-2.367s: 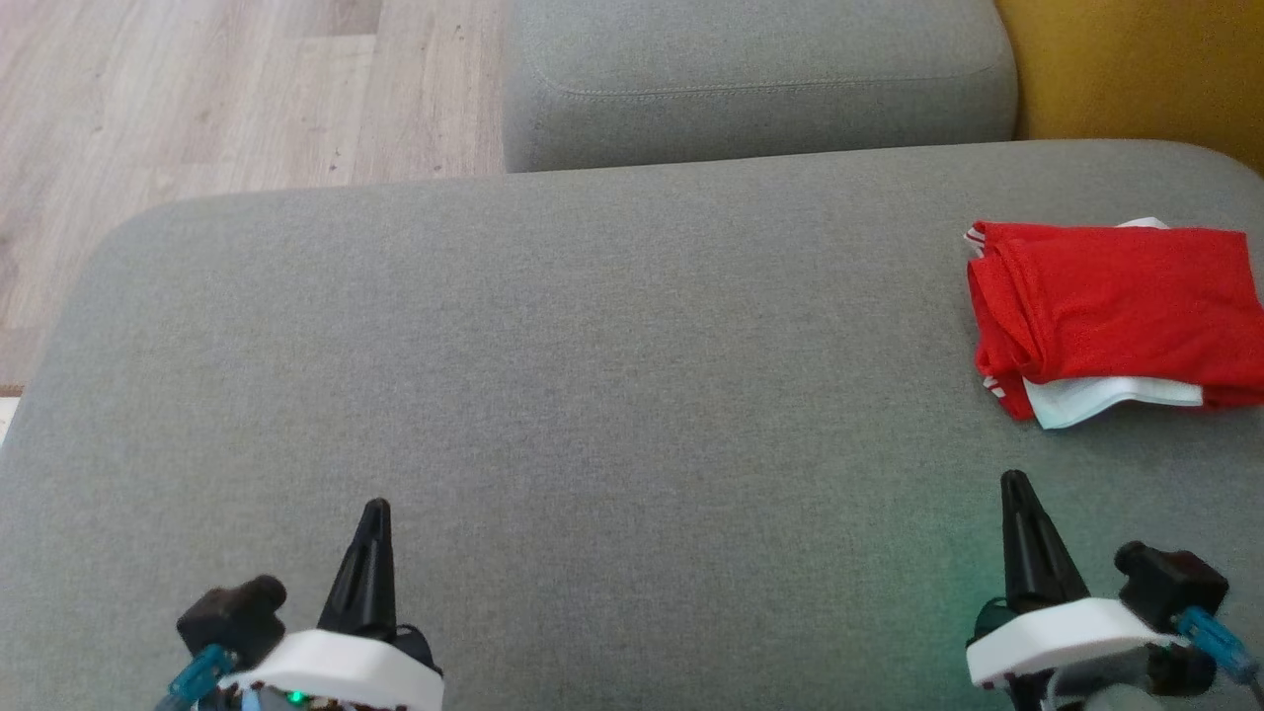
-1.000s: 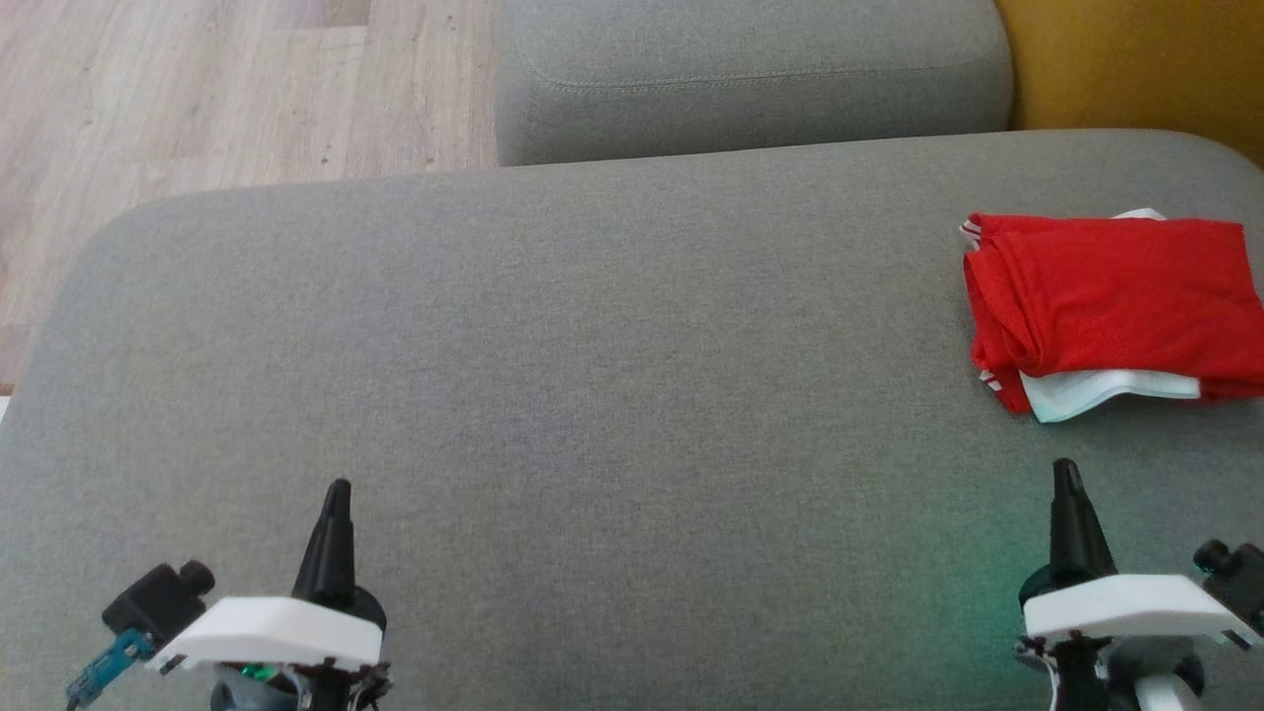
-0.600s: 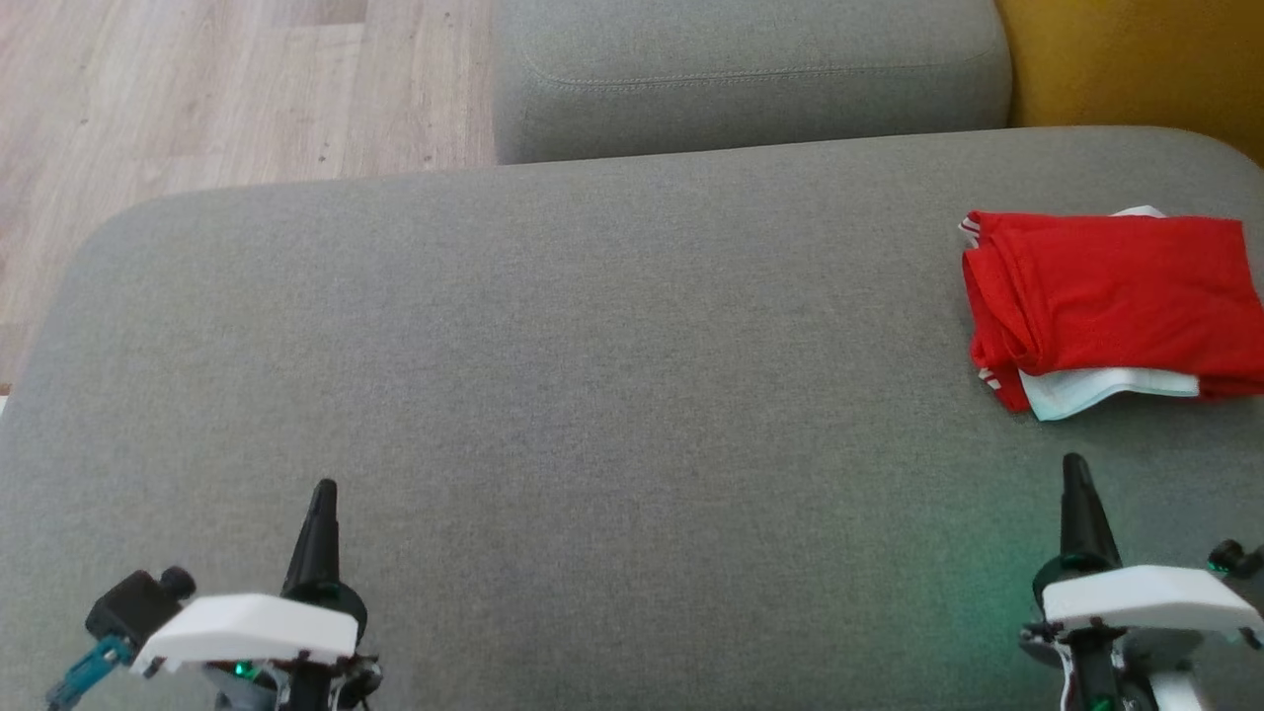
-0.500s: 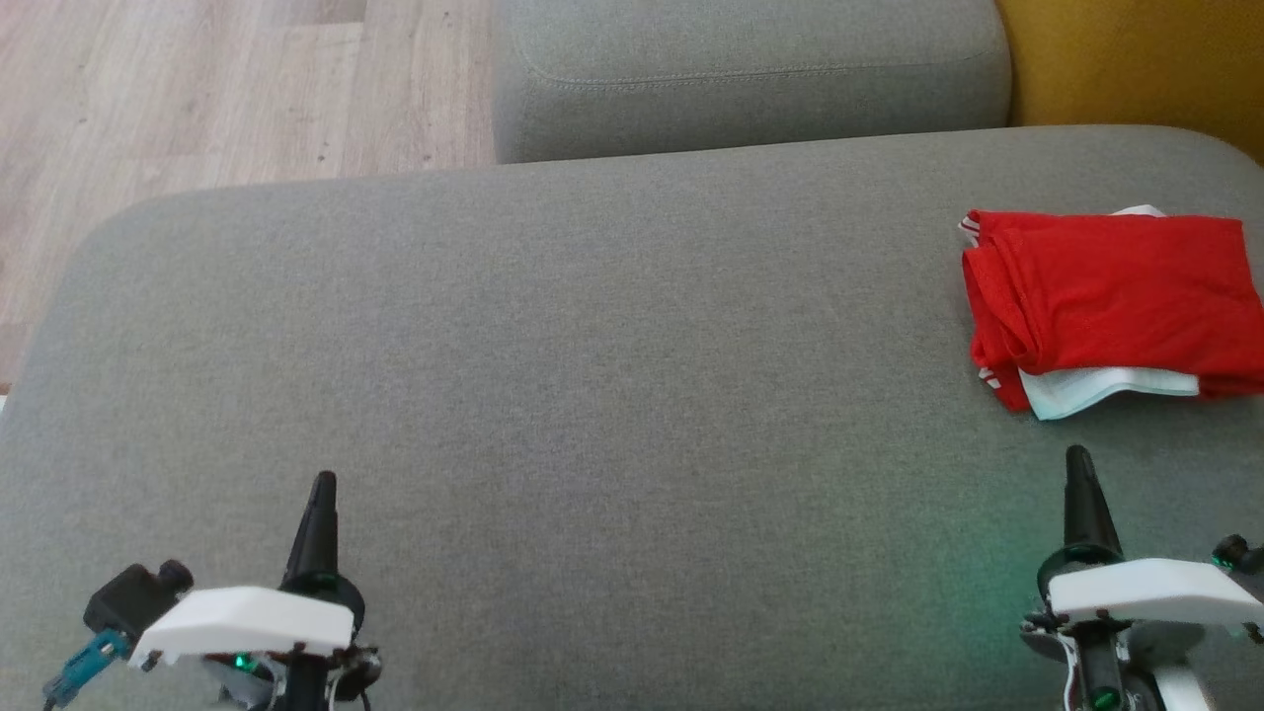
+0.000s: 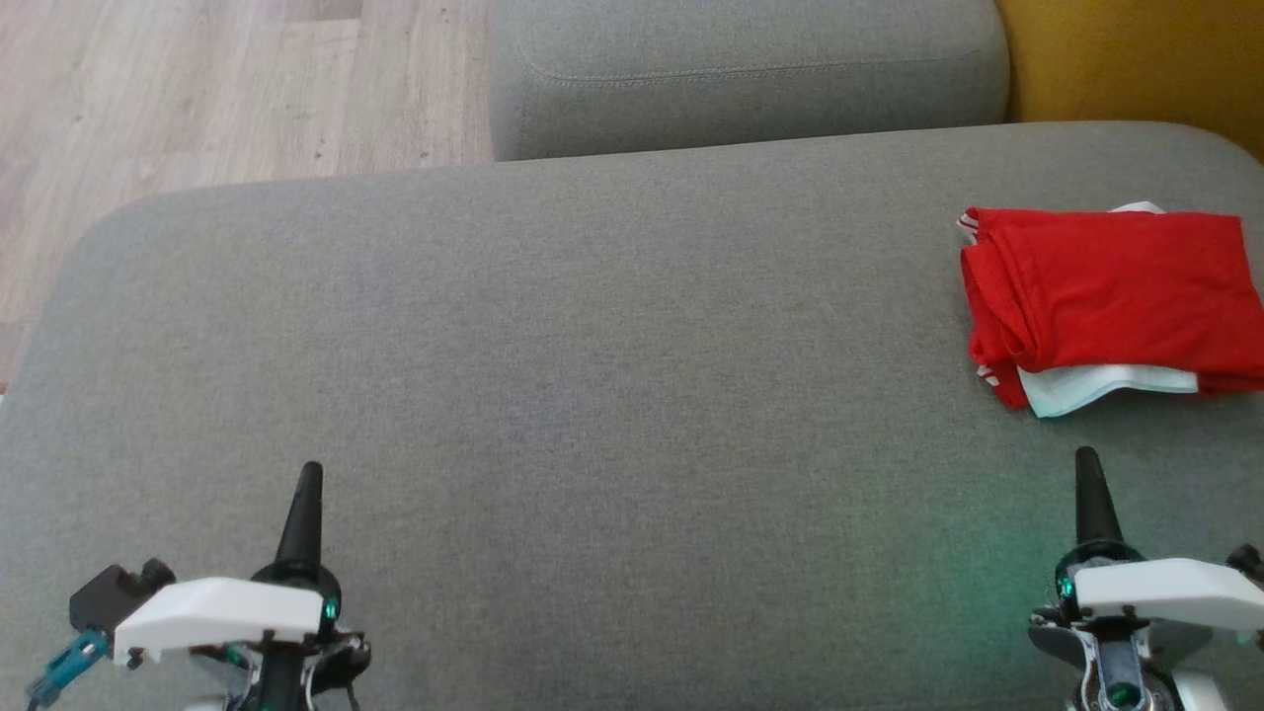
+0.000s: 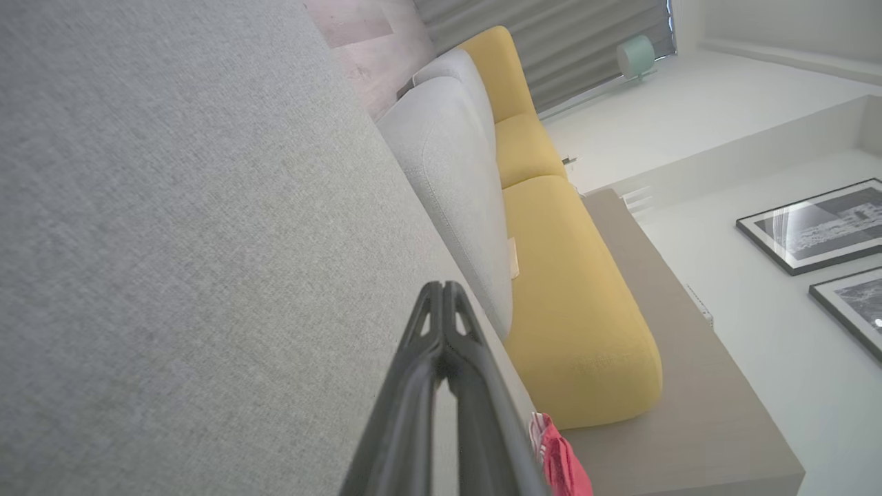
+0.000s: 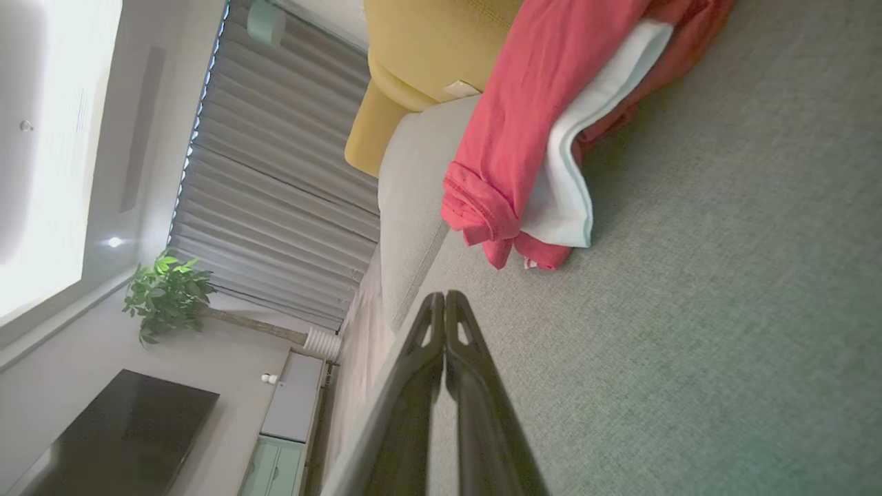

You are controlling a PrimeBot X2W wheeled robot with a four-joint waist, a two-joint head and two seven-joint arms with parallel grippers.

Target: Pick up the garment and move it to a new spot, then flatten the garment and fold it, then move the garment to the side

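Head view, entries near to far.

1. Left pincer [image 5: 308, 469]: fingers pressed together, empty, over the bare grey cushion [image 5: 592, 346].
2. Right pincer [image 5: 1086, 454]: likewise closed on nothing.
3. Garment [image 5: 1106, 291]: red with a white layer, folded, lying flat on the cushion. It sits near and ahead of the right pincer, well apart from the left pincer.
   - Orientation: the long axis runs crosswise to the right pincer's fingers. The rolled fold edge faces the left pincer's side, and the white layer peeps from the near edge.
   - Handling, judged: light, soft and limp, likely to sag and unfold. Best pinched through all layers at the near bunched corner.
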